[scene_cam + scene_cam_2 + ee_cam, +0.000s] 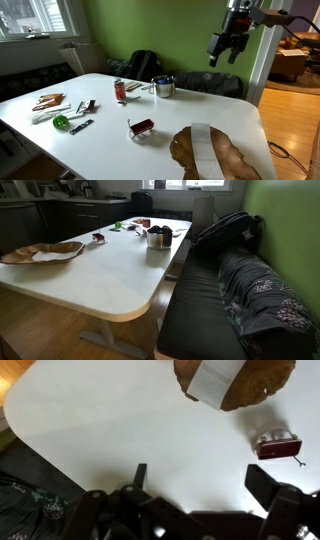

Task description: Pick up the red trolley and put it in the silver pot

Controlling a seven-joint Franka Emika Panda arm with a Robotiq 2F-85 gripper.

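The red trolley (141,127) stands on the white table (200,110) near its front middle. It also shows in an exterior view (98,239) and at the right edge of the wrist view (277,444). The silver pot (163,87) stands upright further back on the table, and shows near the table's far end in an exterior view (158,237). My gripper (226,58) hangs high above the table's far right side, well away from both. In the wrist view the gripper (200,485) is open and empty over bare tabletop.
A brown wooden plate with a white strip (215,155) lies by the trolley, also in the wrist view (235,380). An upright red can (120,90) stands beside the pot. A green object (61,121) and small tools lie at the left. A dark bench (240,290) runs along the table.
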